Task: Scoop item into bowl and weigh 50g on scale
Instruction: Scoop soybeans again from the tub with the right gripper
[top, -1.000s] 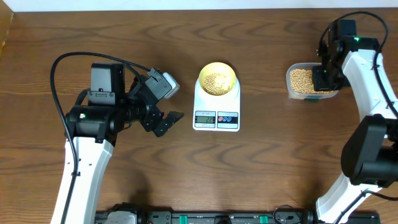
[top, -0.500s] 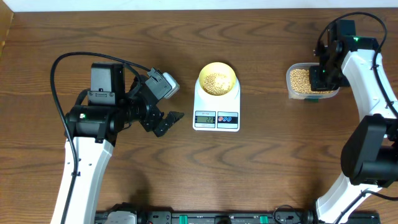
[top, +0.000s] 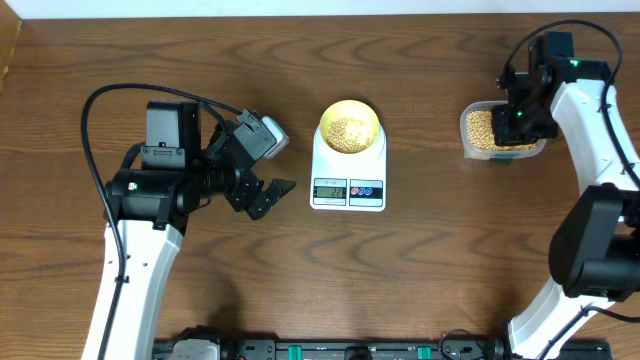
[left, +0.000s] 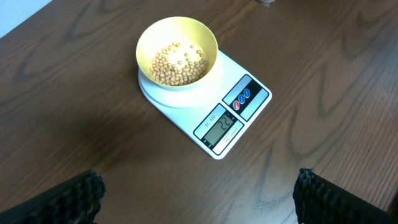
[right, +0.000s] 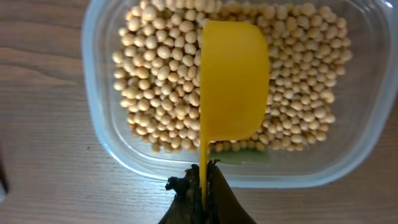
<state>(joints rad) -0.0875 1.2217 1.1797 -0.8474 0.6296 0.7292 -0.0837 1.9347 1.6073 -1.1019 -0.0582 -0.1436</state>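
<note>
My right gripper (right: 202, 193) was clamped tight on the thin handle of the yellow scoop (right: 233, 81), jaws fully together around it. The scoop's cup hung over the clear tub (right: 102, 146), turned partly on its side; I could not tell whether it touched the beans (right: 155, 93) heaped below. The tub's near wall lay between my fingers and the beans, with the handle crossing above it.

The tub stood at the right of the table (top: 450, 270), well apart from the scale (left: 186, 109), with brown wood between them. The bowl (left: 149, 37) sat on the scale's round top, at the far end from the display (left: 222, 124) and the red and blue buttons (left: 241, 98). A shallow layer of beans lay in the bowl's bottom. The display showed 22.

My left gripper (top: 272, 197) hung just left of the scale, fingers spread as wide as they go and holding nothing, aimed toward the scale. A black cable (top: 95, 110) looped off my left arm, clear of the scale.
</note>
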